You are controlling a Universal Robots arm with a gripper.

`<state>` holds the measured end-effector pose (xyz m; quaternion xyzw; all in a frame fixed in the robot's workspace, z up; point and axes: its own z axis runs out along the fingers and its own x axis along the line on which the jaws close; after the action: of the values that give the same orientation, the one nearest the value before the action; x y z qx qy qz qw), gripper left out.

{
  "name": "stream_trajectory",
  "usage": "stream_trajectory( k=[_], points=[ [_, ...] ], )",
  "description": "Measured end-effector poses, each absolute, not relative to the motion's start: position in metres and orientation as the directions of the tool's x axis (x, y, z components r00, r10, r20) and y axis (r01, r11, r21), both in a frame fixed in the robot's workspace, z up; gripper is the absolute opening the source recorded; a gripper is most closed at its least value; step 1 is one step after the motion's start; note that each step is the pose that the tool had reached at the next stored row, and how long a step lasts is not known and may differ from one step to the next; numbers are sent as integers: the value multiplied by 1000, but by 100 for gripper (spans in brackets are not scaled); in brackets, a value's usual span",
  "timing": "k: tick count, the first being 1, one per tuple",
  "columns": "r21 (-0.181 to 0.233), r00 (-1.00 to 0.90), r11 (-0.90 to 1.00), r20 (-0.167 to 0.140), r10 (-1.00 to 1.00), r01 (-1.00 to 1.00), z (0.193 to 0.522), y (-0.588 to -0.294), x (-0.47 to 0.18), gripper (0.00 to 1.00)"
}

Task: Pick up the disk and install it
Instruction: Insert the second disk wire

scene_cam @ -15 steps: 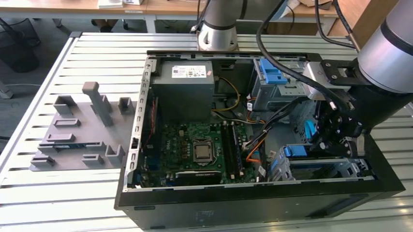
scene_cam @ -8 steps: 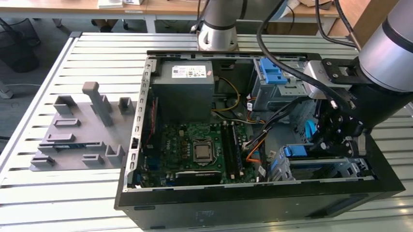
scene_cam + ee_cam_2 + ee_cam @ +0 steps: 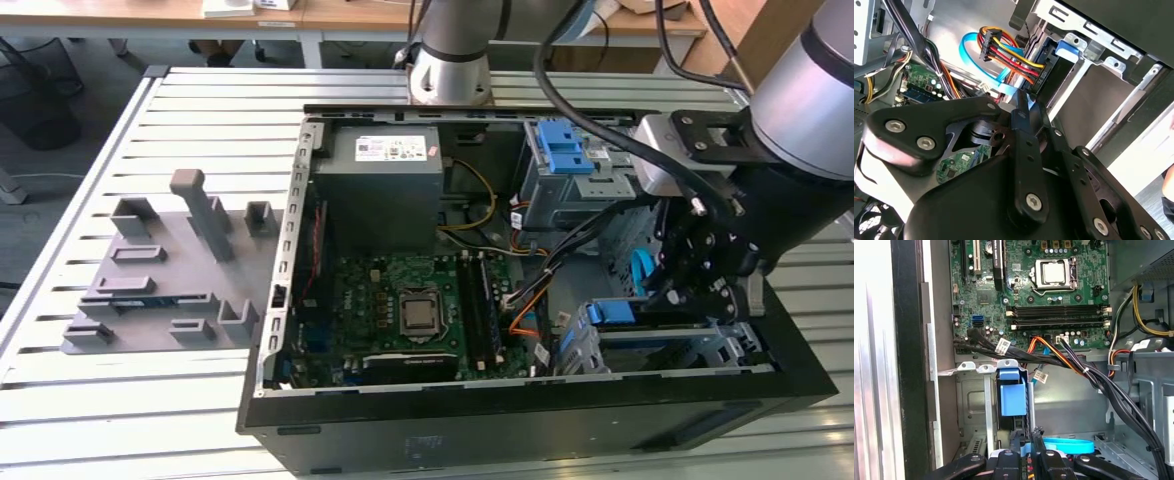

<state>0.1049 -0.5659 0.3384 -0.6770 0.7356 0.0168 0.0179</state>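
Observation:
The disk [image 3: 1013,395] stands on edge in the drive cage at the front corner of the open computer case, and its blue carrier frame shows at the slot's mouth. In the exterior view the disk [image 3: 607,312] lies low at the exterior view's right. A black plug [image 3: 1043,75] with red, yellow and black wires sits against the disk's end, next to the carrier [image 3: 1068,49]. My gripper [image 3: 687,285] hangs over that cage. My gripper [image 3: 1026,436] has its jaws drawn together and nothing shows between them. In the second wrist view my gripper [image 3: 1025,102] ends just short of the plug.
A thick black cable bundle [image 3: 1094,375] runs from the motherboard [image 3: 407,300] past the cage. A light-blue flat cable [image 3: 1069,444] loops beside my gripper. The grey power-supply box [image 3: 387,180] fills the case's far end. A grey fixture plate [image 3: 160,270] lies on the slatted table.

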Motion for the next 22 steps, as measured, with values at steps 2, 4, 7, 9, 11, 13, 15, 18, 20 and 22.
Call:
stream_trajectory(
  k=[2,4,7,9,11,13,15,18,20,22],
  points=[
    [0,-83,83,-49,-995,-997,341,-566,105,24],
    [1,-83,83,-49,-995,-997,343,-566,105,24],
    [1,-83,83,-50,-995,-997,343,-566,105,22],
    [1,-83,83,-49,-995,-997,343,-566,106,15],
    [1,-83,83,-49,-995,-997,343,-566,108,15],
    [2,-83,83,-49,-995,-997,342,-566,110,15],
    [2,-83,83,-49,-995,-997,341,-566,112,15],
    [2,-84,84,-49,-995,-996,340,-566,113,15],
    [2,-84,84,-49,-995,-996,339,-566,113,15],
    [2,-84,84,-49,-995,-996,338,-566,113,15]
  ],
)
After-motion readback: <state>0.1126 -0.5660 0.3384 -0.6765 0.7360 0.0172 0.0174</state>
